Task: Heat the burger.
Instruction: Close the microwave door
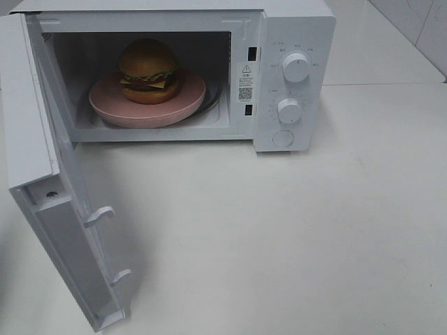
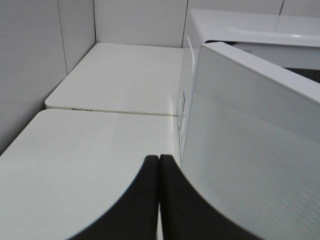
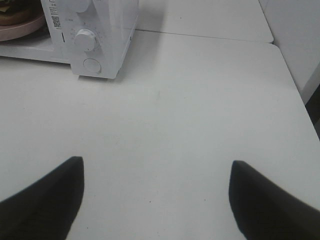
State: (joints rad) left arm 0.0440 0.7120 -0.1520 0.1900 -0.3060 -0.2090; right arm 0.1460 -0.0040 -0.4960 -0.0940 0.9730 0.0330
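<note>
The burger [image 1: 147, 71], with its golden-brown bun, lettuce and cheese, sits on a round pink plate [image 1: 183, 105] inside the white microwave [image 1: 293, 42]. The microwave door [image 1: 49, 209] is swung wide open toward the left. Neither gripper shows in the exterior high view. My left gripper [image 2: 159, 162] is shut with nothing in it, just outside the open door's outer face [image 2: 250, 150]. My right gripper [image 3: 156, 167] is open and empty over the bare table, in front of and to the right of the microwave's control panel [image 3: 92, 45]. The plate's edge [image 3: 20, 27] shows in the right wrist view.
Two white knobs [image 1: 296, 68] [image 1: 289, 109] and a round button [image 1: 282, 137] sit on the microwave's right panel. The white table [image 1: 293, 237] stretches in front. A tiled wall [image 2: 30, 65] bounds the left side. A second table section [image 3: 210, 17] lies behind.
</note>
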